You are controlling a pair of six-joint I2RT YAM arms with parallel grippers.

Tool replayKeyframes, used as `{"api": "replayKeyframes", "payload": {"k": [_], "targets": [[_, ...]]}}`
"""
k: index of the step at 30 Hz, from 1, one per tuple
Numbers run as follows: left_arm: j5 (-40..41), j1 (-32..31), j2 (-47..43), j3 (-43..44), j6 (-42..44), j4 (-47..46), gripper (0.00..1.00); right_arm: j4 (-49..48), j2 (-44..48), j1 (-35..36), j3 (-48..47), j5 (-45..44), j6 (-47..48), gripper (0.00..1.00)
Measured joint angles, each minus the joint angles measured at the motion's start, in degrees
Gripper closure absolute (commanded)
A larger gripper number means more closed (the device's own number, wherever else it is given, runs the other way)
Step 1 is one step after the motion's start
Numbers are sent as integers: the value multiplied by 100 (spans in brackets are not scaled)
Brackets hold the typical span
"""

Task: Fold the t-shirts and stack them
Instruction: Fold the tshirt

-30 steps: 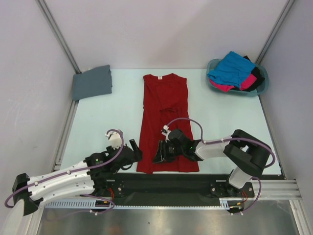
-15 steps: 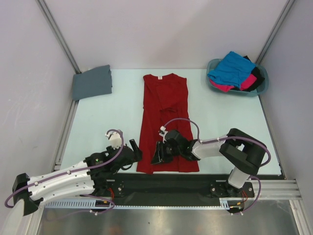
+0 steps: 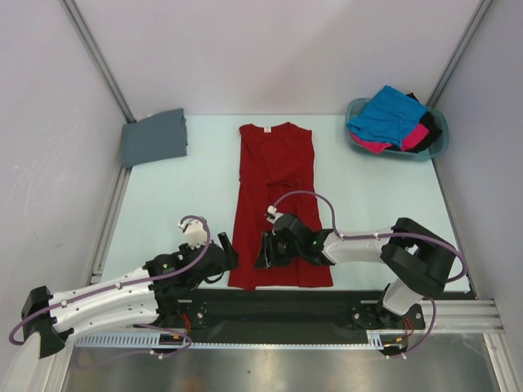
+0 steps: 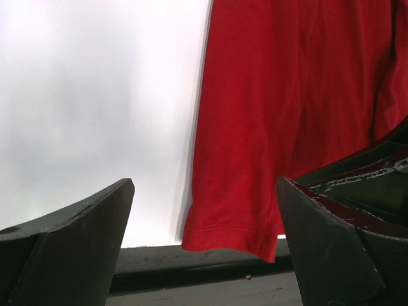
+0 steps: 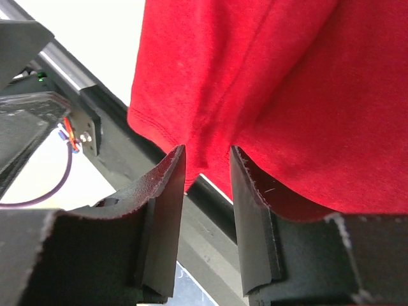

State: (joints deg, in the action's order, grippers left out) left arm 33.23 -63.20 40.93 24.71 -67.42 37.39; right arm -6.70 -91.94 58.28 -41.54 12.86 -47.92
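A deep red t-shirt (image 3: 274,175) lies lengthwise mid-table with its sleeves folded in and its hem at the near edge. My left gripper (image 3: 226,249) is open beside the hem's left corner. In the left wrist view the gripper (image 4: 204,185) has wide jaws framing that corner of the red t-shirt (image 4: 255,127) without touching it. My right gripper (image 3: 263,251) sits low over the hem. Its jaws (image 5: 207,150) stand narrowly open, their tips against the puckered red t-shirt (image 5: 287,76). A folded slate grey t-shirt (image 3: 154,137) lies back left.
At the back right a teal basket (image 3: 440,147) holds a bright blue t-shirt (image 3: 384,114), a hot pink one (image 3: 415,135) and a black one (image 3: 429,129). A black rail (image 3: 286,298) runs along the near table edge under the hem. Metal frame posts flank the table.
The right wrist has edged slightly left over the hem and its forearm has swung. The left gripper has barely moved and stays open.
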Motion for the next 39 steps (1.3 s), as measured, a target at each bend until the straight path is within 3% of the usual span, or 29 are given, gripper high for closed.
{"api": "replayKeyframes", "payload": {"k": [16, 25, 39], "targets": [[4, 0, -11, 0, 20, 4, 0, 142, -332, -7, -184, -155, 44, 66], [4, 0, -11, 0, 20, 4, 0, 162, -417, -17, -221, -136, 136, 100], [4, 0, -44, 0, 17, 4, 0, 769, 382, -15, -457, -157, 278, 100]]}}
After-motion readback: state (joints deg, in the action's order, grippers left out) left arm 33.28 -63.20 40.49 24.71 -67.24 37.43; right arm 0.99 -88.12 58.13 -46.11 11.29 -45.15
